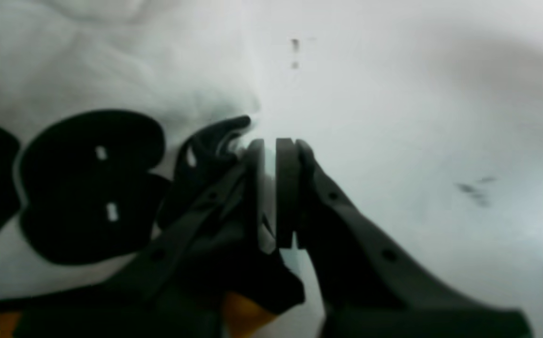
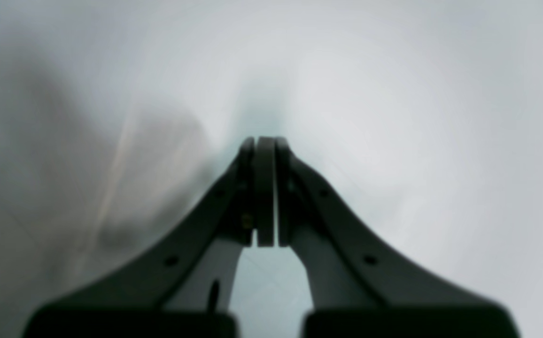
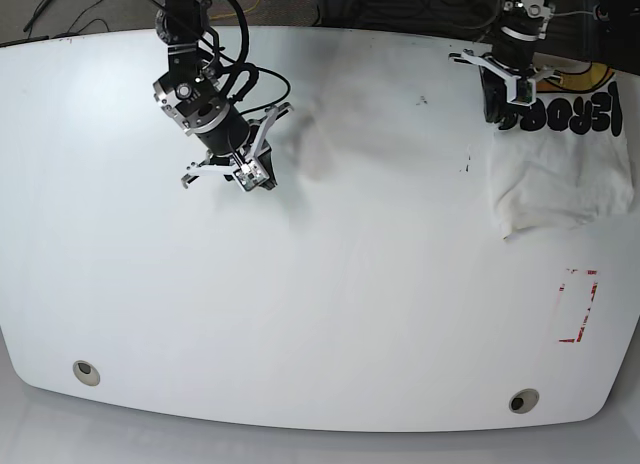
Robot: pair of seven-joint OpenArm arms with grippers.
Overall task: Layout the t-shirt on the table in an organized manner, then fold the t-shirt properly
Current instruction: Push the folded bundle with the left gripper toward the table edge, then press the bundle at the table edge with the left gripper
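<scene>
The off-white t-shirt (image 3: 560,174) lies bunched at the far right of the table (image 3: 350,284), its black bubble letters (image 3: 560,112) and orange circle facing up. In the left wrist view the shirt (image 1: 88,70) fills the left side, letters (image 1: 88,188) close by. My left gripper (image 1: 270,143) (image 3: 497,116) sits at the shirt's left edge, shut on a thin fold of fabric. My right gripper (image 2: 265,140) (image 3: 255,179) is shut with nothing in it, over bare table (image 2: 393,94) at the back left, far from the shirt.
A red tape rectangle (image 3: 578,304) marks the table in front of the shirt. Two metal grommet holes (image 3: 86,372) (image 3: 522,400) sit near the front edge. Dark specks (image 3: 467,166) (image 1: 473,190) dot the surface left of the shirt. Cables hang behind the back edge.
</scene>
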